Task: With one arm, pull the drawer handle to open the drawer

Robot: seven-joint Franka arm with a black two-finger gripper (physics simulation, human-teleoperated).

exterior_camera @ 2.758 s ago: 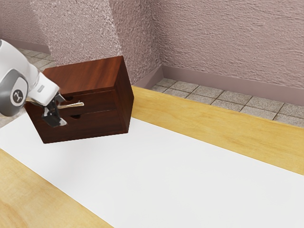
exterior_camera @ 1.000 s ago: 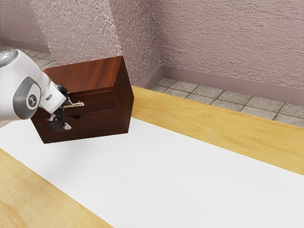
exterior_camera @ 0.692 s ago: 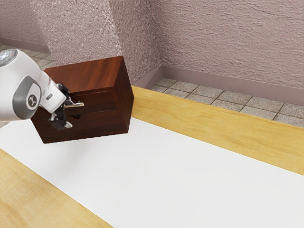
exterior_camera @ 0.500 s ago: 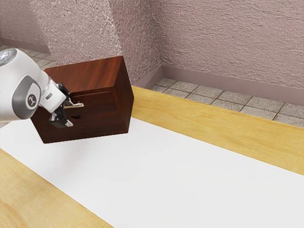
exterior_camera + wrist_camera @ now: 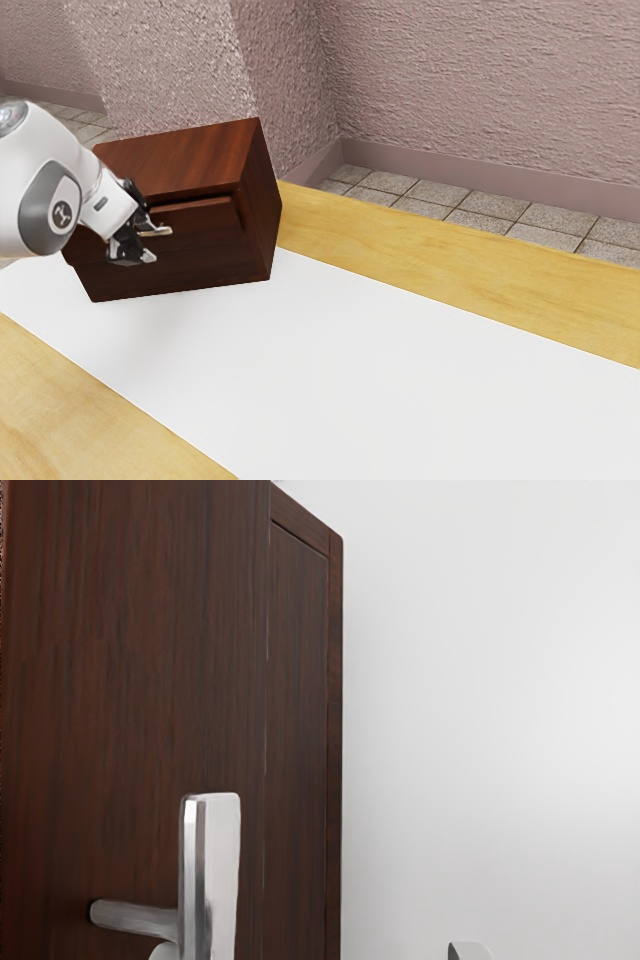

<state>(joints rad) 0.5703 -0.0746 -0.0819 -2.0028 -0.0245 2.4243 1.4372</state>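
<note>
The wooden cabinet (image 5: 190, 155) stands on the white table surface (image 5: 350, 370) at the exterior view's left, near the wall corner, with its drawer front (image 5: 205, 235) facing my arm. The gripper (image 5: 132, 246) sits at the silver drawer handle (image 5: 157, 230); I cannot tell how far it is open or whether it has hold of the handle. In the wrist view, the handle's bar (image 5: 210, 875) stands just off the dark drawer front (image 5: 120, 680).
</note>
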